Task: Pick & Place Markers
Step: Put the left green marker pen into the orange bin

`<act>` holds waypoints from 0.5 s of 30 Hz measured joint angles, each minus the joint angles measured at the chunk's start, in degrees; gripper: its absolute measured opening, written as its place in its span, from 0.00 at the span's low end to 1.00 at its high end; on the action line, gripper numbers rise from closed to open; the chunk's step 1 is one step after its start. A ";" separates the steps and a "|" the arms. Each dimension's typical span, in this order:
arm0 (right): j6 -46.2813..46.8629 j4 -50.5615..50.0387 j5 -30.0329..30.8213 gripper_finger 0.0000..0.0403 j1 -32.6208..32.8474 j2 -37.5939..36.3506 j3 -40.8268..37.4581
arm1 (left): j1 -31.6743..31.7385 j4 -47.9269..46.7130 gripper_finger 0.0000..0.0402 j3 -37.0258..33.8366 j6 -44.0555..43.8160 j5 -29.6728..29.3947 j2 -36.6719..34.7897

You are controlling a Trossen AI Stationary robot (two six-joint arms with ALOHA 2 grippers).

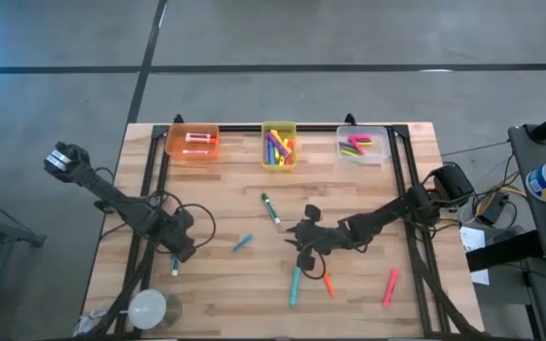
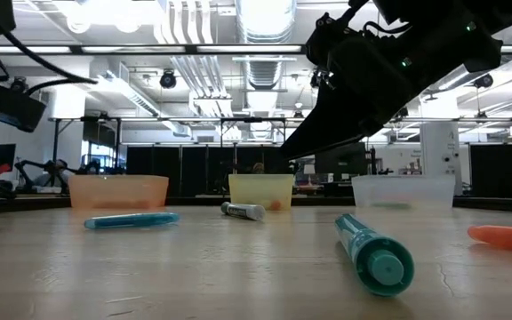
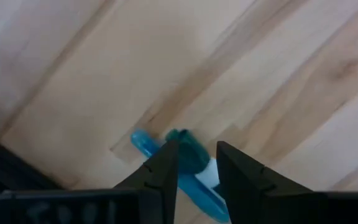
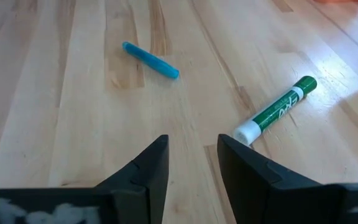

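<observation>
Near edge of the desk (image 1: 368, 313): a white round object (image 1: 146, 308) at the front left corner; loose markers across the front half, a teal marker (image 1: 295, 285), an orange marker (image 1: 329, 283) just beside it and a pink marker (image 1: 390, 286) further right.

Left gripper (image 1: 175, 254) low over the front left of the desk; its wrist view shows the two fingers (image 3: 166, 165) set narrowly apart, straddling a green-capped marker with a blue one lying crosswise beside it; whether the pads already touch it I cannot tell; the pen is not lifted; judged step: closing in for a pick.

Right gripper (image 1: 303, 232) mid-desk, above the wood; fingers apart with nothing between them; in its wrist view a green marker (image 4: 277, 109) and a light blue marker (image 4: 150, 60) lie ahead, both free on the desk, well apart from each other.

Far edge: three bins in a row, orange bin (image 1: 192, 142), yellow bin (image 1: 279, 147), clear bin (image 1: 362, 145), each already holding some markers.

Task part done, by my reading; six or so pens remain loose.

Next move for the left: close squarely on the white barrel, lift straight, carry to the far row; risk is the round pen rolling out of the jaws if pinched off-centre. Right should settle on one pen, likely the green, and line its jaws across the barrel.
</observation>
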 joint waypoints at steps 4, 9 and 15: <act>0.00 0.00 0.00 0.32 0.00 0.00 0.00 | 0.04 -0.03 0.26 -0.24 2.26 0.65 2.68; 0.00 0.02 0.00 0.32 0.00 0.00 -0.02 | 0.07 3.19 0.26 -0.39 1.75 2.36 5.70; 0.00 0.02 0.00 0.31 0.00 0.00 -0.04 | 0.07 3.51 0.26 -0.44 2.58 3.80 8.14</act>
